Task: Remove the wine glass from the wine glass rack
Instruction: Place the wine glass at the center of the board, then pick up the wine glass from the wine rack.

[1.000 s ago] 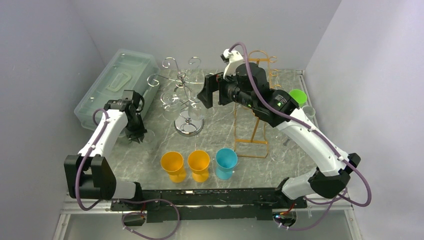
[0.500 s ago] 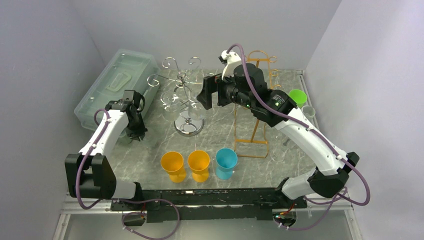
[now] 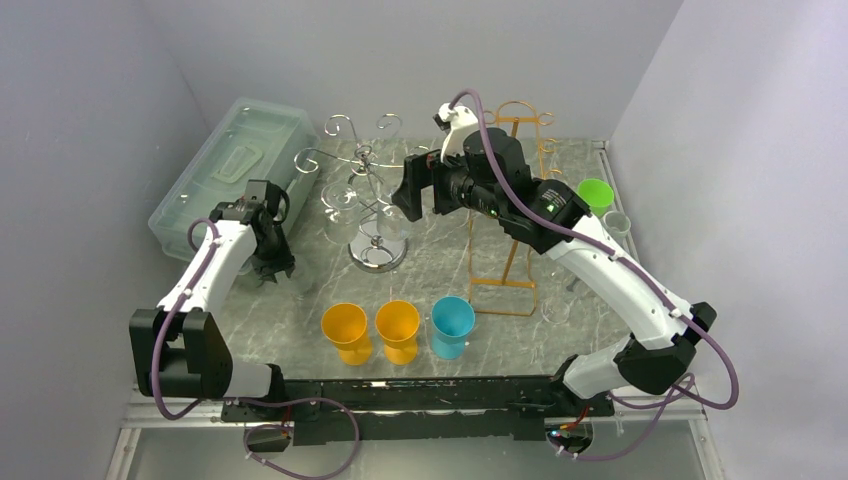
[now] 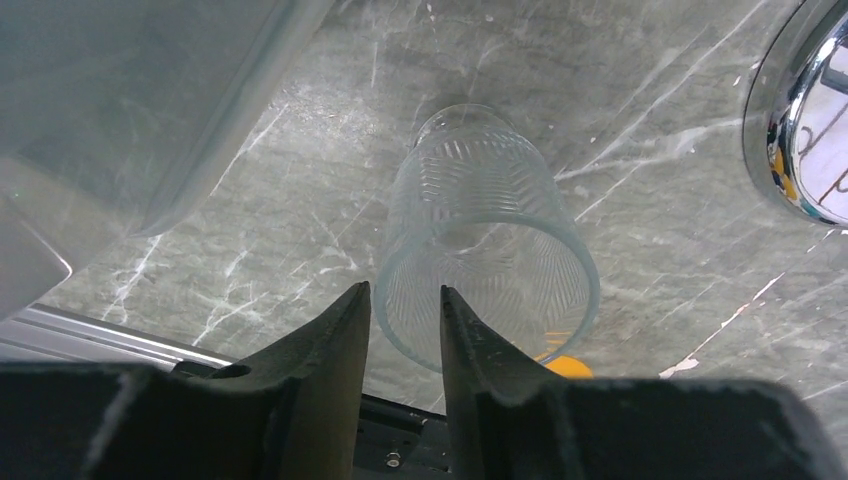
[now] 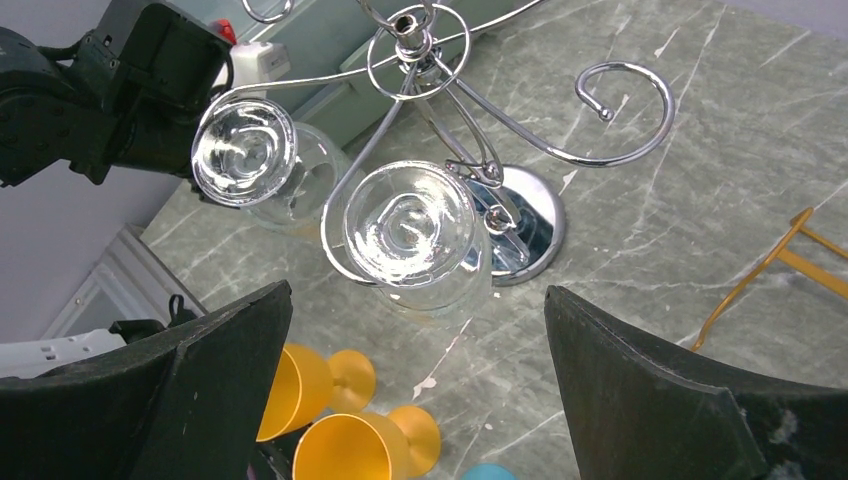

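Left tool [image 4: 403,297] parting, ribbed glass [image 4: 480,220] seemingly released

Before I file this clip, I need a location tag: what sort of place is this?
Probably a robot test cell, not a kitchen: bare grey walls box in a small marble-look table, two arms are bolted at its edge, and a chrome rack and plastic cups look staged.
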Controlling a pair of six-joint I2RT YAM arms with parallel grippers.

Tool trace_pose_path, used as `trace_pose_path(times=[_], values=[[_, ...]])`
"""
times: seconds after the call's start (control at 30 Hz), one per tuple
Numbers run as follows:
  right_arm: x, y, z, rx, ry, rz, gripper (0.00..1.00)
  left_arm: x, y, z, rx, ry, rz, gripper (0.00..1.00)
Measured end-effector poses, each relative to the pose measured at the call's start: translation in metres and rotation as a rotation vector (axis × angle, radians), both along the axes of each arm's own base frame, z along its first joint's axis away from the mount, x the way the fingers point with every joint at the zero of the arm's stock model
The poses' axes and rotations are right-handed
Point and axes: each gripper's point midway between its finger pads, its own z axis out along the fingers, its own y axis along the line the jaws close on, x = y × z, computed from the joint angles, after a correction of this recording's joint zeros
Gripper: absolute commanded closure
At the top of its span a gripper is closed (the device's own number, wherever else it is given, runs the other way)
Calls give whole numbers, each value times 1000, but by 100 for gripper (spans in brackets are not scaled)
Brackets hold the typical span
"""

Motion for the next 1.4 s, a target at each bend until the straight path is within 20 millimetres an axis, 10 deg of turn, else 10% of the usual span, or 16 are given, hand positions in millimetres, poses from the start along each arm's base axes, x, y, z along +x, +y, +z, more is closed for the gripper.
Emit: trace_pose_path(times=[0.57,1.4], values=[[0,6,-19,-74,21,5,0,-4,4,38,0,-111,36,43],[22,25,-15,-184,-18,-77,7,-12,6,163,-7,-541,3,7]])
